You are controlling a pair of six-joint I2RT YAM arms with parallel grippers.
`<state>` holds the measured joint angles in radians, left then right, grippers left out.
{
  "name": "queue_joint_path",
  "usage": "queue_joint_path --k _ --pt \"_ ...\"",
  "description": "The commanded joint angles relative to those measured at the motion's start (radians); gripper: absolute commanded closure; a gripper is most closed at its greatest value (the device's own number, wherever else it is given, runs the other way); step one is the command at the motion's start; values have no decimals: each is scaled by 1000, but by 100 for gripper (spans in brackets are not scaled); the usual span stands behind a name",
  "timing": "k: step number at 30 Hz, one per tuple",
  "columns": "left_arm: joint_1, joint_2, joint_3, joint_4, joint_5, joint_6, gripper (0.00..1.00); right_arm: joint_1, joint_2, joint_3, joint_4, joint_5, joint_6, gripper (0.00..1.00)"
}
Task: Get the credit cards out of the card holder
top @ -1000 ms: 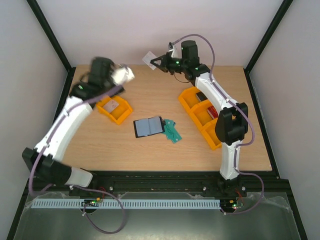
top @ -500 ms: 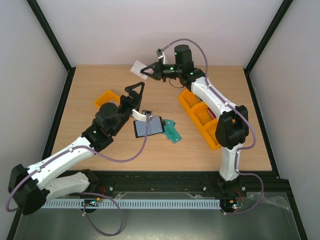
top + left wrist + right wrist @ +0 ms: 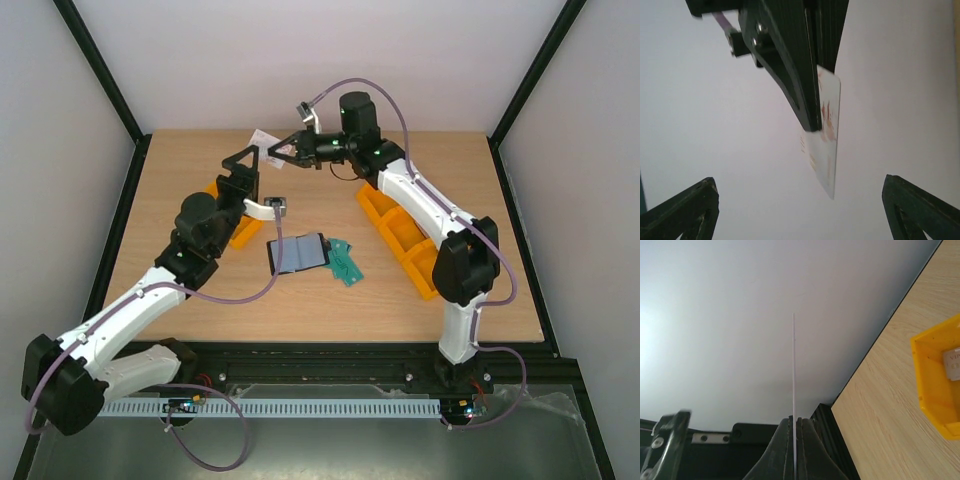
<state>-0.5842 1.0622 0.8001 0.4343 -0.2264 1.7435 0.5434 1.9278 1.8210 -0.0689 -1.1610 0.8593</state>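
The right pincer (image 3: 280, 151) is clamped on a white card (image 3: 263, 137) with reddish print and holds it in the air over the far part of the surface (image 3: 400, 310). From its own wrist the card shows edge-on, upright between the closed fingers (image 3: 785, 450). The left pincer (image 3: 243, 160) stands wide with nothing in it, aimed at that card from close by. In its wrist view the card hangs between its two spread fingers and touches neither. The left arm covers part of an orange tray (image 3: 242, 232). The wallet (image 3: 298, 254) lies open mid-surface, blue-grey faces up. The teal cards (image 3: 345, 262) lie out of it, just beside its right edge. A row of orange trays (image 3: 400, 235) sits further right.
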Motion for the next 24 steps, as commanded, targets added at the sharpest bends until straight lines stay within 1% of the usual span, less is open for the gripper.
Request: queue_joint_path --k 1,5,7,10,13,14,17,20,23,24 --pt "33 -5 1 -15 24 -55 13 5 -47 -1 16 -32 -15 98" --pt "35 12 -9 46 25 -57 25 15 -44 -1 -1 -36 -22 98" --pt "36 13 -12 48 25 -60 30 23 -41 1 1 -39 -22 98" --pt "36 11 -16 41 22 -69 42 30 -35 12 3 -48 -23 98" --pt "37 17 -16 50 2 -91 50 33 -33 22 -1 -63 -31 98" --pt "37 19 -12 46 -6 -96 55 34 -33 24 -2 -69 -34 98" --pt "37 21 -9 45 -14 -103 73 39 -35 24 -23 -90 -62 98" --pt "37 17 -11 43 -24 -129 96 40 -36 25 -15 -106 -65 98" --pt "31 6 -13 8 -45 -158 98 39 -37 21 -15 -101 -67 98" --pt "25 2 -8 -23 -59 -178 98 37 -37 18 -20 -90 -67 89"
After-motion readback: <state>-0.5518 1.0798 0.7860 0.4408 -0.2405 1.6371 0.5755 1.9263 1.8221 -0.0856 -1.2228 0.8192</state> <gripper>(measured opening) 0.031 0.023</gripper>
